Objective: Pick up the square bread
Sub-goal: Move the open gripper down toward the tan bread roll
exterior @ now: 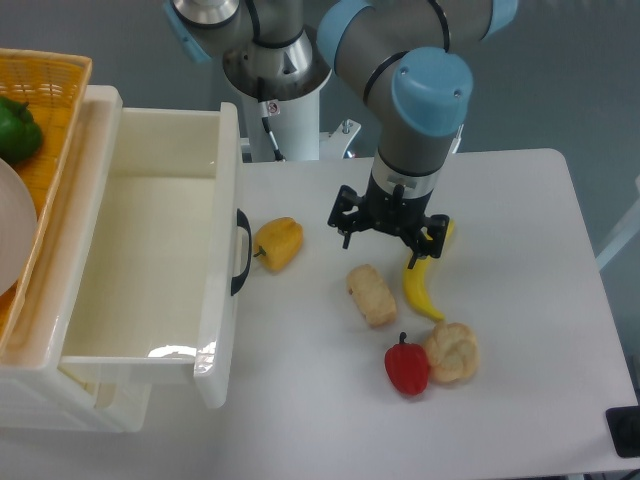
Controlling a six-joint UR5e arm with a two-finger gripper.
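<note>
The square bread (371, 295) is a small blocky pale tan loaf piece lying on the white table, near its middle. My gripper (390, 236) hangs above the table just behind the bread, a little toward the far side, and does not touch it. Its two black fingers (345, 216) are spread wide and nothing is between them.
A banana (421, 287) lies right of the bread, partly under the gripper. A round puffy roll (452, 351) and a red pepper (407, 367) sit in front. A yellow bell pepper (279, 243) lies by the open white drawer (222, 300). A wicker basket (50, 85) holds a green pepper (17, 130).
</note>
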